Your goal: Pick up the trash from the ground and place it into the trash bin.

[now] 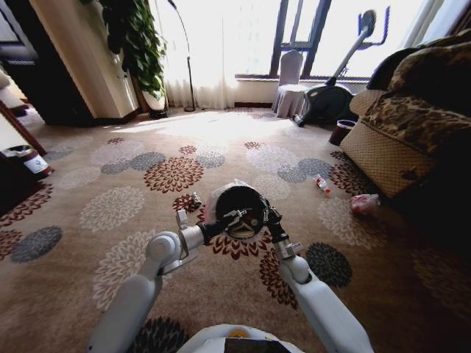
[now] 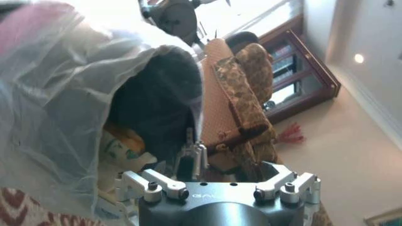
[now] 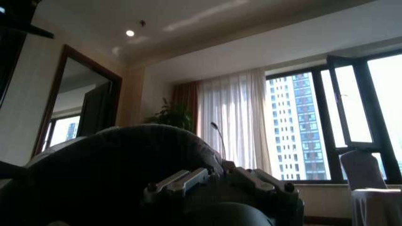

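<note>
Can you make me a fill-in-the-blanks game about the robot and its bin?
1. Both grippers, left and right, are at the black trash bin, which is lined with a pale plastic ____.
2. The small bottle lying on the carpet has a ____ cap.
3. The pink bag lies on the floor beside the ____.

Missing words: bag; red; sofa

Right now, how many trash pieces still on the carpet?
3 for certain: a small bottle and a pink bag, both near the sofa, and a small crumpled piece just left of the bin. The trash bin may hide more.
</note>
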Controlling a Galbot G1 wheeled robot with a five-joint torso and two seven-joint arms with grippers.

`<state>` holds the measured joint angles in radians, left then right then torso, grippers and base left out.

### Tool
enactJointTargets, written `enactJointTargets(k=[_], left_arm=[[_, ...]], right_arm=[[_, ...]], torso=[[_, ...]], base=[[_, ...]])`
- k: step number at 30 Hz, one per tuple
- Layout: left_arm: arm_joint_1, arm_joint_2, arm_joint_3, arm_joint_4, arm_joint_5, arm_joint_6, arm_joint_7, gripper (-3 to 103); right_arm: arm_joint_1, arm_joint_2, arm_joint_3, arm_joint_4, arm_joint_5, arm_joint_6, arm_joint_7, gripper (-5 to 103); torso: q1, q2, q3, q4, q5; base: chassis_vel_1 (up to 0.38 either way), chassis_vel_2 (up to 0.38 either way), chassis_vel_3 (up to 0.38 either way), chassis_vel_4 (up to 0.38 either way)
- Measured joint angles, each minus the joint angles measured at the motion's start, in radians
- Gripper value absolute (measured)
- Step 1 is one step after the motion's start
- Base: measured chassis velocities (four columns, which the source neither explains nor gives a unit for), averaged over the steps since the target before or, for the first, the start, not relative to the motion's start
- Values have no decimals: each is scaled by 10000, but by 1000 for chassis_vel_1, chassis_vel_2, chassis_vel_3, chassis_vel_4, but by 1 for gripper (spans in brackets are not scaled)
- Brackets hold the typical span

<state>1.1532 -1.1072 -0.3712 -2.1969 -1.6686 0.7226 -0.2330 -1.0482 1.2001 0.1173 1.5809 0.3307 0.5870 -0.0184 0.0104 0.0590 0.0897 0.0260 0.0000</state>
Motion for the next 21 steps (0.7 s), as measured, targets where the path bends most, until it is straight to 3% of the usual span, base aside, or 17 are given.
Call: enactJointTargets(k=[1,2,4,5,6,8,9,10,11,13,14,16,17,18,19,21], left_arm=[[361,270,-409,-539,549,3,687,100],[361,270,-409,-539,549,3,687,100],[836,660,-1026,-1273,1519,-59,1523,100],[994,831,-1345,-1573,2188,-225,1849,100],[994,831,-1345,-1573,2188,-225,1849,100],[1130,959,-1696,-1540,4103,-1197,2486,100],[1111,983,-1816,-1050,5499,-2153,2848,100],[1063,984,-1866,-646,6285,-2672,3016,100],[1063,984,-1866,-646,6285,-2672,3016,100],[894,970,-1940,410,7885,-3859,3222,100],[894,970,-1940,410,7885,-3859,3222,100],[540,934,-1871,1852,9241,-4937,2923,100],[389,926,-1801,2395,9768,-5266,2808,100],[389,926,-1801,2395,9768,-5266,2808,100],[143,918,-1708,3419,10633,-5818,2739,100],[-240,922,-1516,4995,11448,-6442,2705,100]], right_arm=[[-10,-9,173,-89,-79,-114,-2,0],[-10,-9,173,-89,-79,-114,-2,0],[-86,-118,480,-132,-140,-365,1,0],[-160,-204,685,-133,-141,-478,1,0],[-160,-204,685,-133,-141,-478,1,0],[-216,-360,1079,-134,-110,-740,6,0],[-215,-438,1233,-133,-58,-835,11,0],[-210,-476,1306,-119,-34,-898,12,0],[-210,-476,1306,-119,-34,-898,12,0],[-207,-557,1460,-41,35,-993,6,0],[-207,-557,1460,-41,35,-993,6,0],[-276,-656,1629,94,161,-1005,8,0],[-314,-687,1666,119,175,-1004,6,0],[-314,-687,1666,119,175,-1004,6,0],[-365,-727,1693,124,205,-995,5,0],[-385,-749,1681,113,242,-973,10,0]], torso=[[0,0,0,0,0],[0,0,0,0,0],[0,0,0,6,2],[0,0,-1,-1,2],[0,0,-1,-1,2],[-1,0,-1,-3,4],[0,1,-1,-5,1],[0,0,0,-8,1],[0,0,0,-8,1],[1,0,1,-3,1],[1,0,1,-3,1],[0,0,0,2,-1],[0,0,-1,0,1],[0,0,-1,0,1],[0,0,0,-4,1],[1,0,1,-3,-1]], base=[[0,0,0,0],[0,0,0,0],[0,0,0,0],[0,0,0,0],[0,0,0,0],[0,0,0,0],[0,0,0,0],[0,0,0,0],[0,0,0,0],[0,0,0,0],[0,0,0,0],[0,0,0,0],[0,0,0,0],[0,0,0,0],[0,0,0,0],[51,35,-100,-78]])
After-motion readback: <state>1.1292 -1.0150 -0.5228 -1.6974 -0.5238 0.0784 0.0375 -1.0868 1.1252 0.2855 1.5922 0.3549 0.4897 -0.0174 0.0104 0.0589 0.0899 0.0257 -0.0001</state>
